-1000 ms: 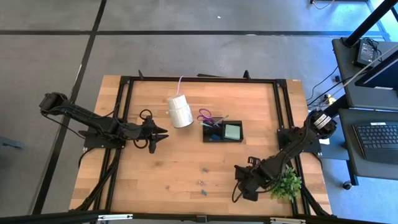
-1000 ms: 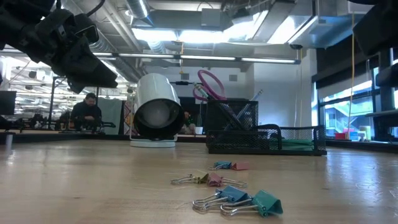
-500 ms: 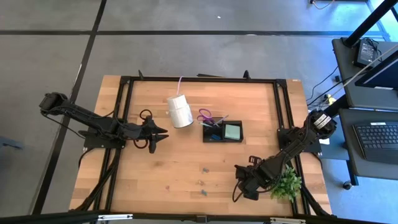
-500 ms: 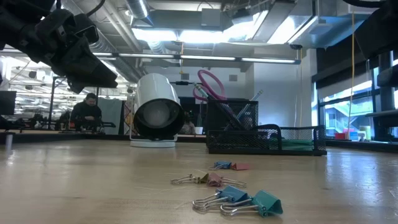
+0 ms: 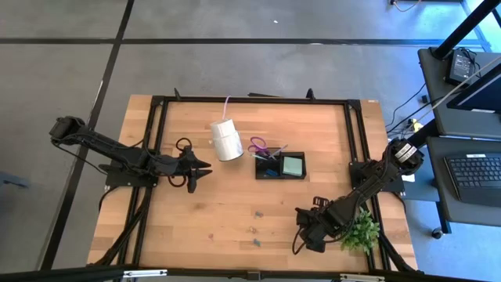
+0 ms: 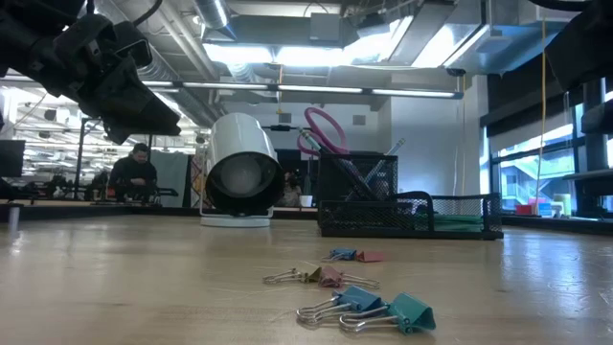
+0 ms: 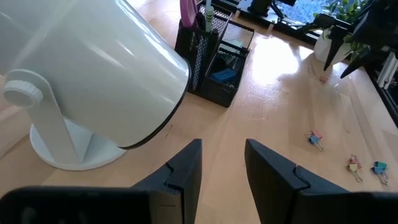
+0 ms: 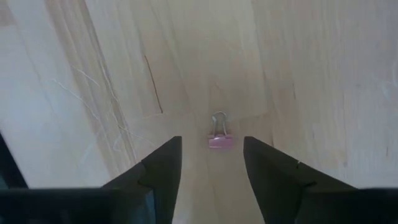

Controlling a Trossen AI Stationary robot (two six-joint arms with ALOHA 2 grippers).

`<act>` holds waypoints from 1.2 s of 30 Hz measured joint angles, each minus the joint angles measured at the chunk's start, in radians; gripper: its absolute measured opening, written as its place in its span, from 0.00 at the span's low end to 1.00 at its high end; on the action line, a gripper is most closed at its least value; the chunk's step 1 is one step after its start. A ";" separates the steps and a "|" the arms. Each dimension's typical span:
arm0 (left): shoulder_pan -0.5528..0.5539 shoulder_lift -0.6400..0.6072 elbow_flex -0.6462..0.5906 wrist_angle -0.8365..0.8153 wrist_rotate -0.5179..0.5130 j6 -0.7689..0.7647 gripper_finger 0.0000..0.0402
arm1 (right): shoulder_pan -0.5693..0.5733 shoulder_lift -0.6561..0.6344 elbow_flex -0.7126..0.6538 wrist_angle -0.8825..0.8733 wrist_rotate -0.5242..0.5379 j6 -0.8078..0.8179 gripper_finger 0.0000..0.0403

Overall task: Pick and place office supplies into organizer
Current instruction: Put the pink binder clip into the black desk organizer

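Wooden table [image 5: 203,211] holds scattered clips [image 6: 369,309] before an office.

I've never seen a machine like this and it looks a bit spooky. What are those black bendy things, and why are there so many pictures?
They are two robot arms at a wooden table. One picture looks down from above, one peeks across the tabletop, and each arm carries its own little camera. The left hand waits, open, beside a white lamp. The right hand is open too, holding nothing, with a pink clip lying on the wood just ahead of its fingers. More colourful clips lie loose on the table. The black organizer already has purple scissors and a green note pad in it. A leafy plant stands near the right arm.
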 joint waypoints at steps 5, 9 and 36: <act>0.000 0.000 0.000 -0.011 0.000 0.000 0.29 | 0.000 0.000 0.000 0.000 0.001 -0.011 0.47; 0.000 0.000 0.000 -0.019 0.000 0.000 0.29 | 0.000 0.000 0.000 -0.008 0.001 -0.014 0.48; 0.000 0.000 0.000 -0.026 0.000 0.000 0.29 | 0.019 0.049 -0.074 0.092 0.017 -0.013 0.48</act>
